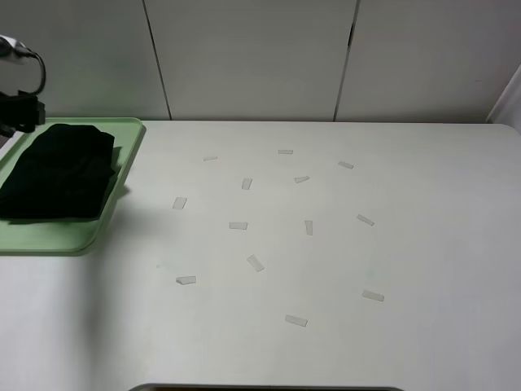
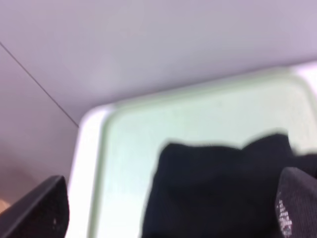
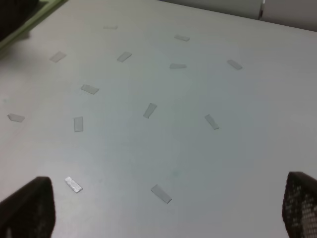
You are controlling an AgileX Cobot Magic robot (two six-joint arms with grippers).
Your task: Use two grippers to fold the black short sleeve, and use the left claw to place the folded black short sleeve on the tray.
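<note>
The folded black short sleeve (image 1: pixel 59 171) is laid flat on the tray (image 1: pixel 122 183), apparently delivered; both arms' jaws are spread wide, nothing being gripped.

The desk (image 1: pixel 342 244) is being lit evenly and softly from overhead, with only a faint shadow being cast beside the tray (image 1: pixel 122 163). The left wrist view is being blurred throughout. The black short sleeve (image 1: pixel 61 171) is being rendered without fold detail.
</note>
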